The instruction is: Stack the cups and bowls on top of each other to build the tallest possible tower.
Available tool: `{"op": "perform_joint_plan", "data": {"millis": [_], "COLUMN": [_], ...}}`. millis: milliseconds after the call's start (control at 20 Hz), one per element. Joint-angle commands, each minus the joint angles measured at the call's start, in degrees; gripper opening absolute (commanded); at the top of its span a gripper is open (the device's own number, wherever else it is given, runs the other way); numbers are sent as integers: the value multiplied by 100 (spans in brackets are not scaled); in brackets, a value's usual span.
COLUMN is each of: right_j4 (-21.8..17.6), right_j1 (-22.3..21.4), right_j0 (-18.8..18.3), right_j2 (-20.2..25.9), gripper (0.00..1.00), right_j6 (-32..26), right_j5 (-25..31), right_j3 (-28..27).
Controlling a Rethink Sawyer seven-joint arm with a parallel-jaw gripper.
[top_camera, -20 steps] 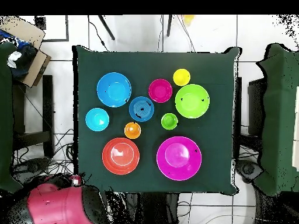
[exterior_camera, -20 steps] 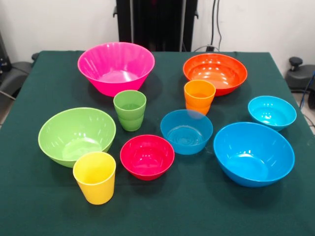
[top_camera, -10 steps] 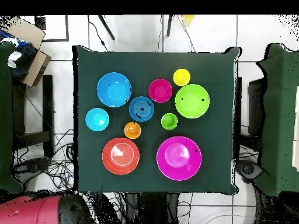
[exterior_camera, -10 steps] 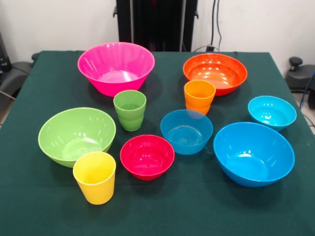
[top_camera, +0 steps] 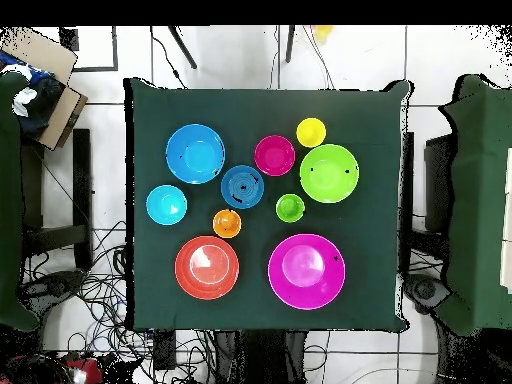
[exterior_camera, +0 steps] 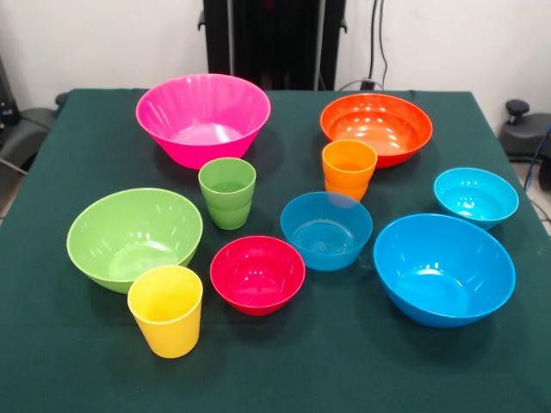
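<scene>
Front view: ten vessels spread singly on the green tablecloth (exterior_camera: pixel 77 361), all upright, none stacked. At the back, large pink bowl (exterior_camera: pixel 203 118) and large orange bowl (exterior_camera: pixel 376 128). Just in front of those, green cup (exterior_camera: pixel 227 192) and orange cup (exterior_camera: pixel 349 169), the orange cup close against the orange bowl. Toward the middle, medium blue bowl (exterior_camera: pixel 326 230), red bowl (exterior_camera: pixel 257 274) beside it, small cyan bowl (exterior_camera: pixel 475 197) out at the right. Nearest the camera, light green bowl (exterior_camera: pixel 134 237) with yellow cup (exterior_camera: pixel 165 309) just in front, and large blue bowl (exterior_camera: pixel 443 268) at the right. No claw visible in either view, so spread or pressed together cannot be told.
</scene>
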Motion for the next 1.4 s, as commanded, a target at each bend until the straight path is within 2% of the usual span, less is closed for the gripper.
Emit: {"op": "perform_joint_plan", "data": {"millis": [50, 150, 250, 500, 650, 700, 800, 850, 1000, 1100, 1200, 1300, 1400], "right_j4": [-489, -364, -410, -613, -453, -389, -192, -111, -161, -198, -258, -186, -82], "right_j1": [297, 426, 497, 494, 495, 509, 601, 697, 1161, 1509, 1800, 2017, 2159], "right_j0": [-149, -220, -254, -308, -472, -497, -429, -332, -133, -209, -370, -711, -1175], "right_j2": [-88, -68, -26, 45, 91, 93, 83, 62, 15, -37, -94, 3, 208], "gripper": [100, 100, 100, 100, 100, 100, 100, 100, 100, 100, 100, 100, 100], "right_j6": [-136, -292, -284, -329, -568, -484, 71, 568, 1665, 1876, 1910, 1472, 737], "right_j5": [-2198, -3047, -3345, -3187, -3301, -3341, -3523, -3620, -3587, -3660, -3730, -3722, -3613], "right_j3": [1440, 1846, 1968, 1886, 2018, 2067, 2168, 2160, 1756, 1507, 1294, 1166, 1052]}}
